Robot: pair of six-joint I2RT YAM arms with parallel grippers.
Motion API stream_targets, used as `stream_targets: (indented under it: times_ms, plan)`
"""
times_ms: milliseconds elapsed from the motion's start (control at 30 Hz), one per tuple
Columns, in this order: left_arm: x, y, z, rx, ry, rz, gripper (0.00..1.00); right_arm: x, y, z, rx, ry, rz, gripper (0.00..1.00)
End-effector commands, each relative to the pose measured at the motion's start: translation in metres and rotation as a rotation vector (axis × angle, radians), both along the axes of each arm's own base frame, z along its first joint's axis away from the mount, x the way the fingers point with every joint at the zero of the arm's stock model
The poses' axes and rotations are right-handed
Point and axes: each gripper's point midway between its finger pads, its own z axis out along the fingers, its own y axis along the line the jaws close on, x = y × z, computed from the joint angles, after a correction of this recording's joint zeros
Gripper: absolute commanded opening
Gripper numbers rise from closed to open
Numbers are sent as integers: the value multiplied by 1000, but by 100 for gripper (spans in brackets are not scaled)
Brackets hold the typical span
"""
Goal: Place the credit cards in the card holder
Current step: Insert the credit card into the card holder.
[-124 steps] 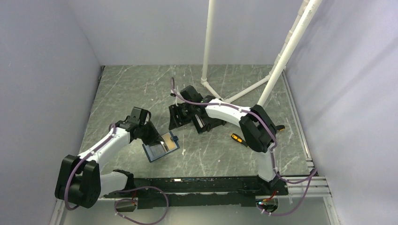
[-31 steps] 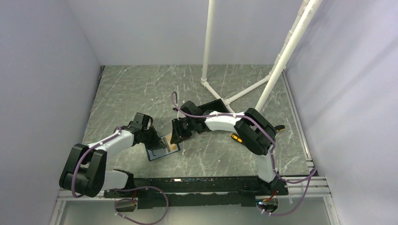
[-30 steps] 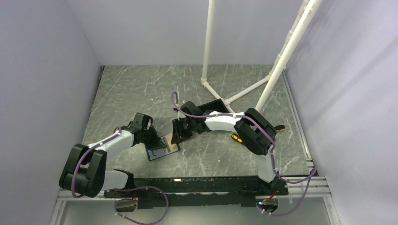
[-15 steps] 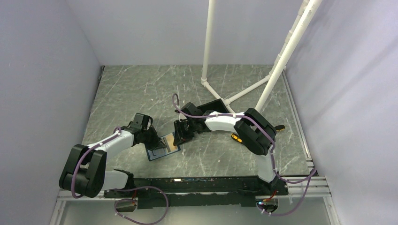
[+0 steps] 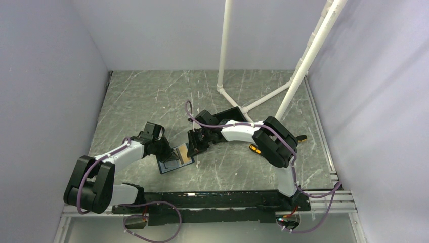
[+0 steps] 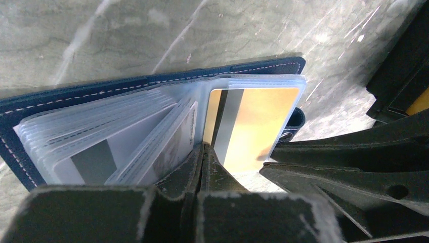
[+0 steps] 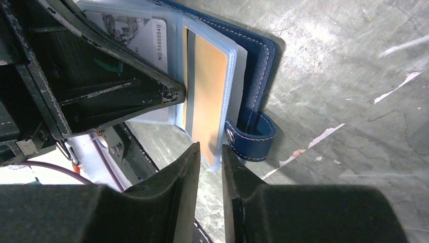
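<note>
Card holder (image 5: 174, 160) lies open on the desk (image 5: 136, 96) just ahead of the arm bases, between my two pincers. My left pincer (image 6: 204, 152) is clenched, apparently on nothing, its tips pressing at the fold of the clear sleeves. An orange-gold card (image 6: 255, 126) sits inside the outer sleeve on the strap side and looks seated. A whitish card (image 7: 149, 35) fills a sleeve on the other leaf. My right pincer (image 7: 210, 152) straddles the gold card's sleeve edge with a narrow gap, and I cannot tell whether it pinches. Farther back are an orange-handled screwdriver (image 5: 254, 149), a black box (image 5: 233, 112) and white pipes (image 5: 224, 45). I see no loose card, so I judge the job nearly done, with only letting go and backing off left.
</note>
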Motion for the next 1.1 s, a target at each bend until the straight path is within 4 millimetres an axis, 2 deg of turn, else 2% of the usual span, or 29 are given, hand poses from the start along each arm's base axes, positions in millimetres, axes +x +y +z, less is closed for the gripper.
stream_targets:
  times_ms: [0,133,300,533,800,933,1067]
  plan:
    - [-23,23,-25,120,89,18,0,1,15,37,114,-61,44,24]
    - [-23,23,-23,120,86,21,0,-1,17,44,143,-67,57,22]
    - [-21,22,-18,107,78,30,1,-9,28,56,224,-33,109,27]
    - [-17,23,5,98,30,64,13,-16,43,77,352,11,155,30]
    - [-23,27,29,56,13,129,29,-17,50,73,373,47,170,32]
    - [-24,33,41,52,-3,158,32,-16,52,67,354,56,172,32]
    - [-15,30,50,20,-44,148,32,-5,36,51,210,-7,94,40]
